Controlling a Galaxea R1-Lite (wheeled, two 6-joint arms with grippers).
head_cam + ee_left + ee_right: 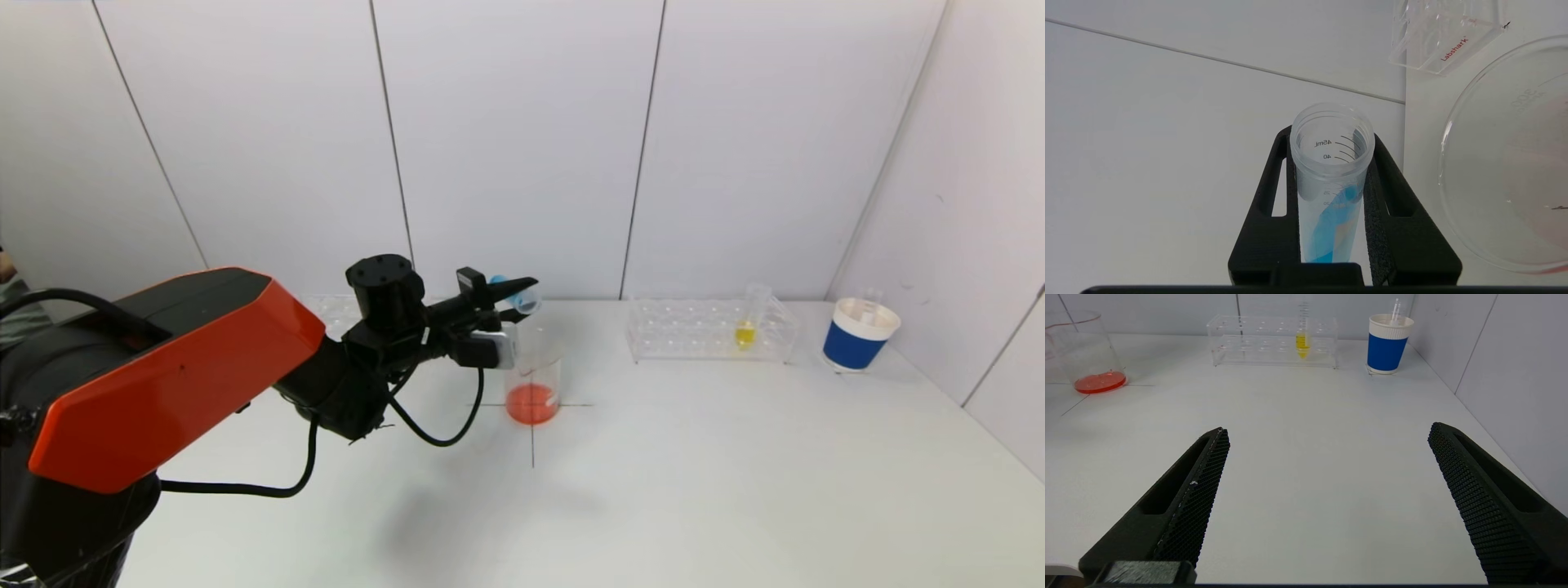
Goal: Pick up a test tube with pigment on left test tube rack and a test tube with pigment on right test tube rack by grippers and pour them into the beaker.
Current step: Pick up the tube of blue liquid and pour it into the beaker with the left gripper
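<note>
- Head view: my left gripper (522, 296) is up above the clear glass beaker holding red-orange liquid (533, 390), clamped on a clear plastic test tube with blue pigment (519, 299). The tube lies nearly level with its open mouth pointing away from my wrist, over the beaker's rim, which I judge is the tilt that starts a pour.
- Same view: off beyond my fingertips, to the robot's right, sits the clear acrylic right test tube rack (710, 331) with a clear test tube of yellow pigment (745, 327) standing upright in it. A blue-and-white paper cup (860, 334) stands past that. My right gripper is out of this shot.
- Left wrist view: both black fingers (1392, 212) pinch the blue-pigment tube mid-body, leaving the mouth clear ahead of them. Blue pigment streaks along the inside wall, nowhere near the lip, so I reckon more tilt is needed. The beaker's round rim is just beside the tube, and the corner of a clear acrylic rack (1443, 36) lies ahead.
- Right wrist view: my right gripper (1327, 435) is spread wide, holding nothing, well above the white table (1306, 477). The yellow tube is well ahead of it, untouched, and the beaker is far off to one side.
</note>
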